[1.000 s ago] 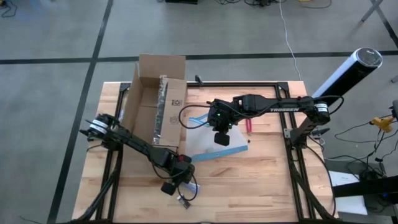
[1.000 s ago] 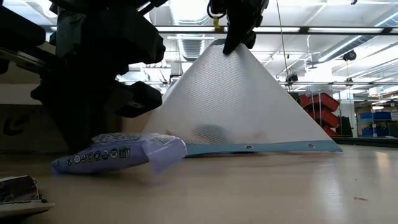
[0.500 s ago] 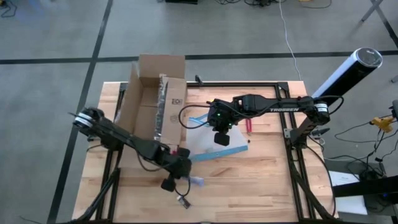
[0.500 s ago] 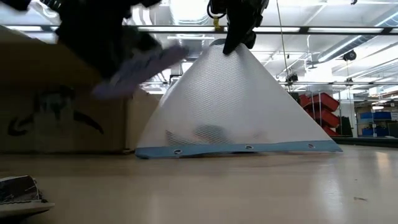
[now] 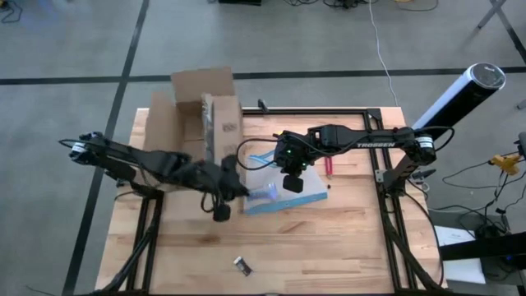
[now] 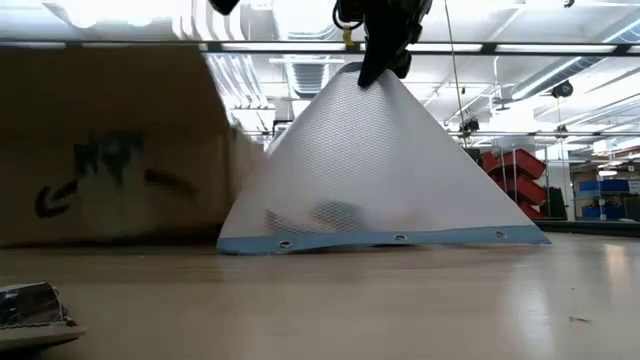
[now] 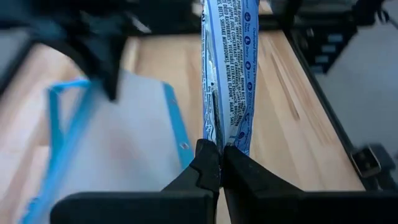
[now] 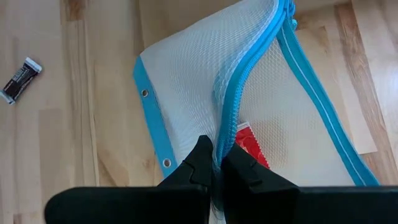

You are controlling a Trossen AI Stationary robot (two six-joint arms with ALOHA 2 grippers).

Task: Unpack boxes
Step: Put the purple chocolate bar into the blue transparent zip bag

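Observation:
The brown cardboard box (image 5: 200, 115) stands at the table's far left, and its side shows in the low view (image 6: 110, 150). To its right a clear mesh pouch (image 5: 279, 196) with blue edges rises like a tent (image 6: 385, 170). My right gripper (image 5: 292, 182) is shut on its top. My left gripper (image 5: 246, 191) reaches in from the left. It is shut on a blue-and-white printed packet (image 7: 227, 74), which it holds beside the pouch's near left corner. Something red (image 8: 252, 148) lies inside the pouch. My left gripper pinches one end of the packet (image 7: 219, 138) between its two fingers. The fingers come roughly level from the table's left. The packet sticks out past the fingertips on edge, lifted clear of the table. My right gripper pinches the pouch's blue zipper edge (image 8: 225, 134) between its two fingers, from above, pointing down. The mesh hangs spread below the fingers, and its lower blue edge (image 6: 400, 238) rests on the table.
A small dark packet (image 5: 241, 264) lies near the table's front edge. It also shows in the low view (image 6: 30, 305). A small red tool (image 5: 329, 168) lies right of the pouch. Bare wood extends to the front and right.
My left gripper has lifted the blue-and-white packet off the table near the front edge. It has carried the packet up and toward the far right, to the pouch. The box has turned and shifted toward the left. My right gripper and the pouch have kept still.

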